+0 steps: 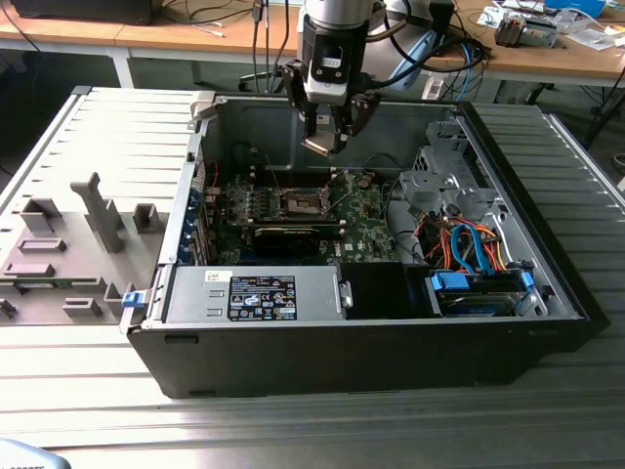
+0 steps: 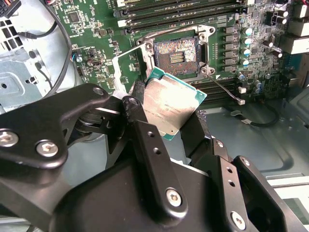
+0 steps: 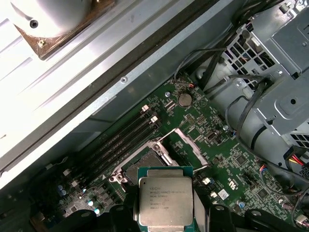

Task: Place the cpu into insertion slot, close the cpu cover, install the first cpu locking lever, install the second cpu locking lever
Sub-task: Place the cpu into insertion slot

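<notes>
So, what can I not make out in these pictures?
- Underside of the small square silvery-grey cpu: faces away in both wrist views.
- Near edge of the square dark-centred, silver-rimmed insertion slot: covered by the cpu in the first wrist view.
- Insertion slot's contacts: too small in the exterior view.

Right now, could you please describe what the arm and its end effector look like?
The arm ends in a silver-grey round wrist section above a black housing. The end effector is matte black, with flat jointed linkage fingers pinned by silver screws.
</notes>
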